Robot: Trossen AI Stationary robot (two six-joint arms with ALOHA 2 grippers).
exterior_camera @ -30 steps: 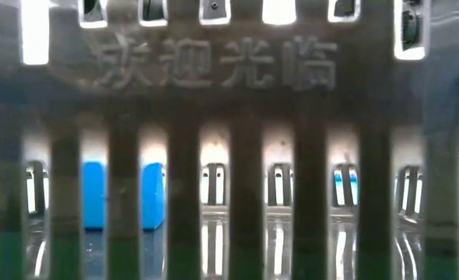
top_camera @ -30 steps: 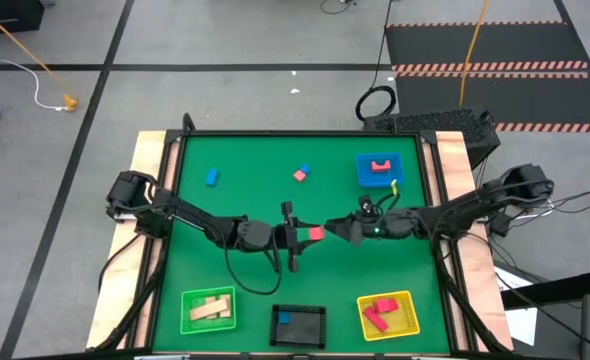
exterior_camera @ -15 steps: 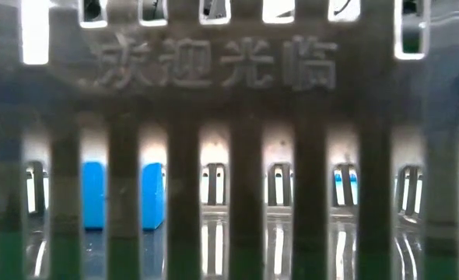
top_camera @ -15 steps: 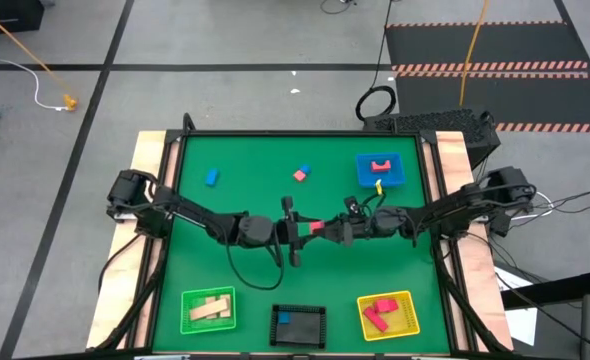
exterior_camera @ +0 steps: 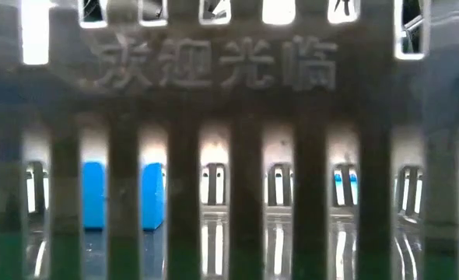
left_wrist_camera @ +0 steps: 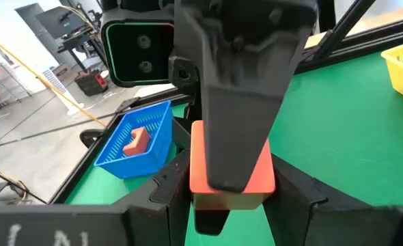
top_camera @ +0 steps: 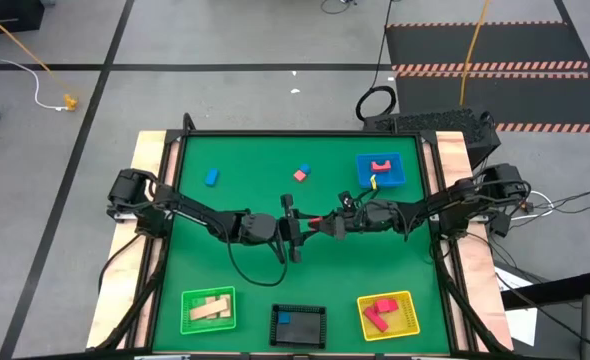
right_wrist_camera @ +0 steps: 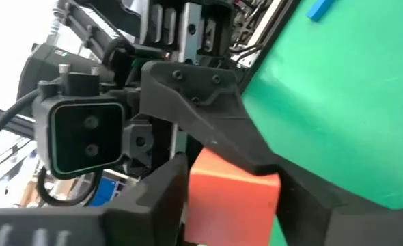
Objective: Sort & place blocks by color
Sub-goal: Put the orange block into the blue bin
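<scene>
Clearly, the red block (left_wrist_camera: 232, 179) was in the air over the middle of the green table (top_camera: 245, 160), between the two grippers, in a hand-over. In both wrist views it sat between dark fingers. The left gripper (top_camera: 297, 228) was clenched on it, one finger (left_wrist_camera: 246, 102) lying across its top face. The fingers of the right gripper (top_camera: 322, 226) stood on both sides of the same block, but whether they already pressed on it I could not tell.

I judged this block to be small, light and stiff, with flat smooth faces, probably painted wood. It should not break, but it can slip or turn if it is pinched on a corner. The best hold is on two opposite flat faces, near the middle, and the two grippers need different pairs of faces.

A second before, the right gripper was apart from the block, a little toward the right side, and its jaws stood wider. Half a second before, it was just beside the block. At this moment it was around the block and its jaws had narrowed. The left gripper and the block moved slightly toward the far side of the table.

Other blocks lay well apart: a blue block (top_camera: 212, 177) and a second red block (top_camera: 301, 174) on the far part of the table, a red piece (top_camera: 380, 165) in the blue tray (top_camera: 401, 172), and red ones in the yellow tray (top_camera: 405, 318).
</scene>
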